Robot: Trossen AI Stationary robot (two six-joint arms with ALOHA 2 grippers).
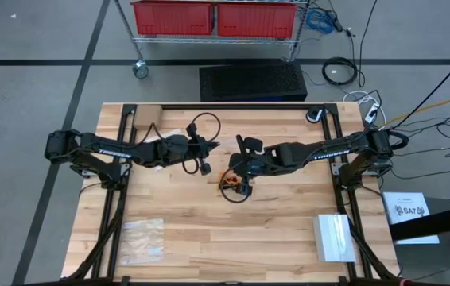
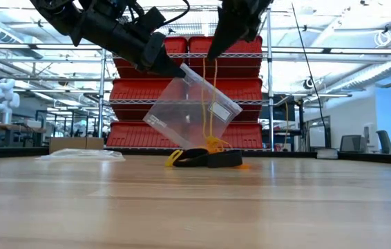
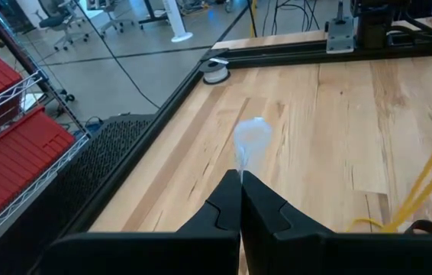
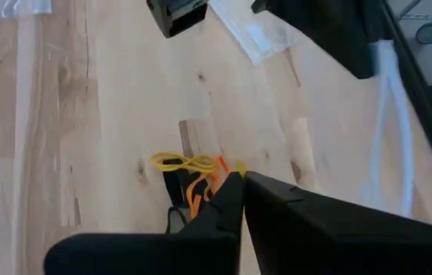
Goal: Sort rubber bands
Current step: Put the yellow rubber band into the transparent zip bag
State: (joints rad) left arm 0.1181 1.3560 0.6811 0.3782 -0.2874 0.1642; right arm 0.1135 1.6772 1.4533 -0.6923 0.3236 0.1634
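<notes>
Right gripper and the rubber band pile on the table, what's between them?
Stretched yellow rubber bands hang from the shut right gripper down to the pile, beside the clear bag, in the low view.

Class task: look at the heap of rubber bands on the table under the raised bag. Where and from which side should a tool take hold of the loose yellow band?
Probably from straight above, pinching the yellow band across its free end, which pokes out flat on the wood away from the heap. There it lies clear of the orange and black bands, so the fingers could close on it alone.
</notes>
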